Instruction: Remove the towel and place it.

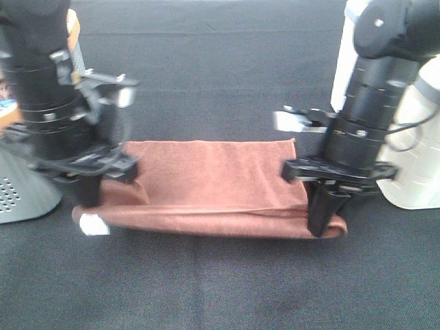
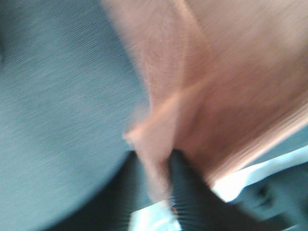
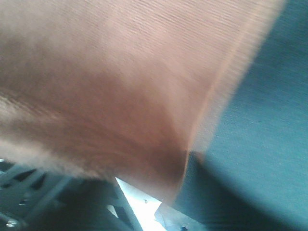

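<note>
Towel (image 1: pixel 206 185) first: you have the rust-brown cloth spread flat across the middle of the black table cover (image 1: pixel 220 282), its near edge doubled into a soft roll that runs from your 9 o'clock side to your 3 o'clock side.

At the near end of that roll toward 9 o'clock, your left gripper (image 1: pixel 88 199) points straight down with its tips at the towel's corner, a small white patch showing just below them. The left wrist camera is blurred, but you can see a pinch of cloth (image 2: pixel 159 168) lying between two dark fingers (image 2: pixel 185 187); whether they are pressing on it or have let go, you cannot tell.

At the near end toward 3 o'clock, your right gripper (image 1: pixel 323 216) also points down, its tips on the rolled edge at that corner. The right wrist camera shows the cloth (image 3: pixel 120 96) draped right over the fingers, too smeared to say whether it is clamped or loose.

Farther back, the towel's far edge lies straight and flat. Beyond 9 o'clock the grey perforated base housing of your left arm sits at the table's side, and beyond 3 o'clock a white container (image 1: pixel 416 151) stands behind the right arm.
</note>
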### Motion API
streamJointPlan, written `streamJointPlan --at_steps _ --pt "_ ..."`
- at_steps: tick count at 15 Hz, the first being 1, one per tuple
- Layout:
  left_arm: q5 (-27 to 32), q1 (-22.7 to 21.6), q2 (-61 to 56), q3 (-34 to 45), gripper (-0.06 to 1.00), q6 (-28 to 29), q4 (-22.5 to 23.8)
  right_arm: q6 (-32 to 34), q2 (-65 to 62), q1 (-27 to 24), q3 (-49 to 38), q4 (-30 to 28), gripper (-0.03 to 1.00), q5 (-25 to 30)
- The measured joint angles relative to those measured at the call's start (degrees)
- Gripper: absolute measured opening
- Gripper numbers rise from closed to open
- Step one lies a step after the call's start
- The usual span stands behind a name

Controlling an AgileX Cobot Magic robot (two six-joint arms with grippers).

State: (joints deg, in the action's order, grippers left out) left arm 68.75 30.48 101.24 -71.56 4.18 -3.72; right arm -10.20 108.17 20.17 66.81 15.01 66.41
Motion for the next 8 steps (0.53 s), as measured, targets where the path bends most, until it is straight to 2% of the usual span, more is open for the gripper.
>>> streamJointPlan --at_steps 1,2,4,8 --pt "0.0 0.0 0.0 0.0 0.32 0.0 0.0 0.0 0.0 0.0 0.0 0.0 0.52 0.0" --pt "0.1 0.0 -0.1 0.0 0.45 -1.3 0.2 0.0 0.0 0.0 -0.1 0.0 0.69 0.0" --pt "0.3 0.0 -0.2 0.0 0.62 -3.6 -1.4 0.0 0.0 0.0 -0.1 0.2 0.83 1.0" --pt "0.3 0.0 -0.2 -0.7 0.64 -5.6 -3.4 0.0 0.0 0.0 -0.1 0.9 0.85 2.6"
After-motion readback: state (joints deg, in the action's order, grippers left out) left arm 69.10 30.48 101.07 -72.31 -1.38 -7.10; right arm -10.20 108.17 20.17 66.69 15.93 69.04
